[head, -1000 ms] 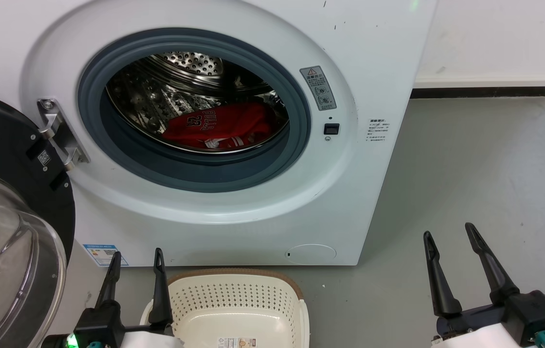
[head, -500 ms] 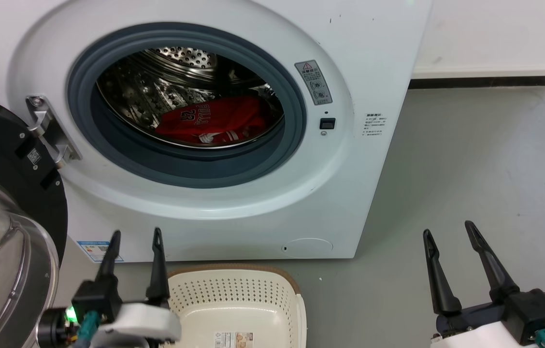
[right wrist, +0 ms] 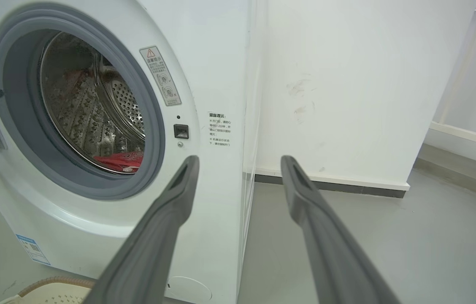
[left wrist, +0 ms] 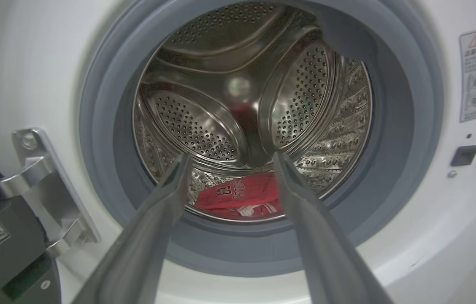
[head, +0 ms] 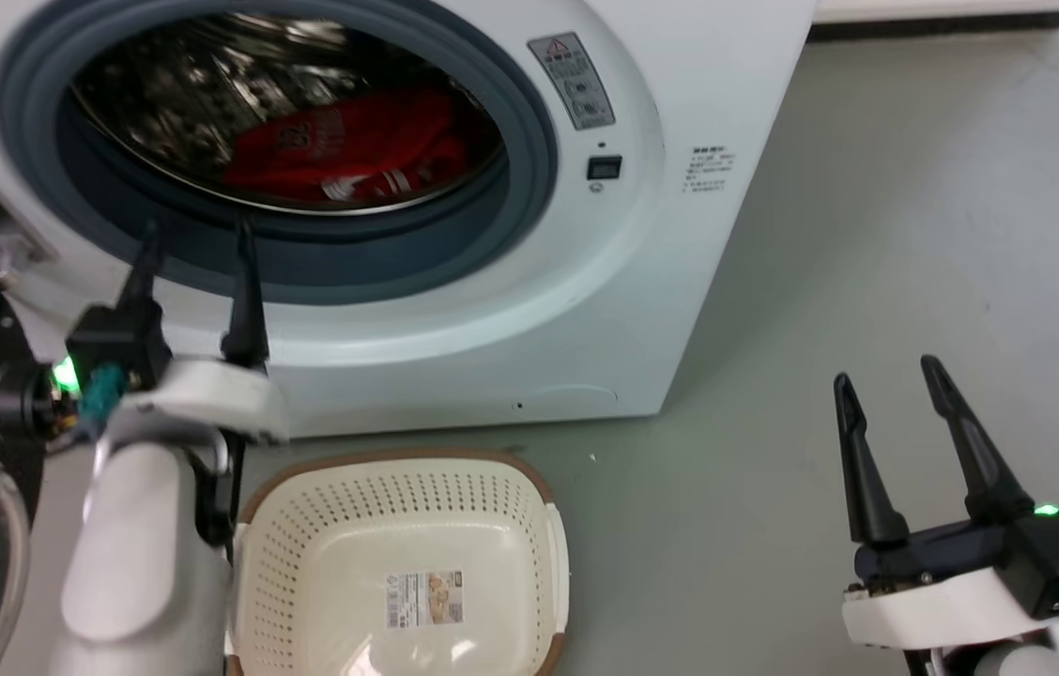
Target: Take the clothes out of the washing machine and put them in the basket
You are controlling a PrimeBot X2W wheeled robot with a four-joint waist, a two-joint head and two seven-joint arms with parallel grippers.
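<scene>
Glossy white forearms (head: 130, 554), black wrist blocks (head: 116, 343) — green lights (head: 67, 374), teal plugs (head: 100, 392), long dark tapered fingers (head: 975, 451)

The left hand (head: 197, 230) holds its two fingers (head: 246, 300) spread and empty, and well to its right the right hand (head: 886, 373) sits lower, likewise parted.

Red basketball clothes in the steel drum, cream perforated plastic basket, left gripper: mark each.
Red basketball clothes (head: 342, 145), head view, middle of the fabric heap.
Cream perforated plastic basket (head: 398, 507), head view, its holed far wall.
Left gripper (head: 198, 228), head view, midway between its two fingertips.
</scene>
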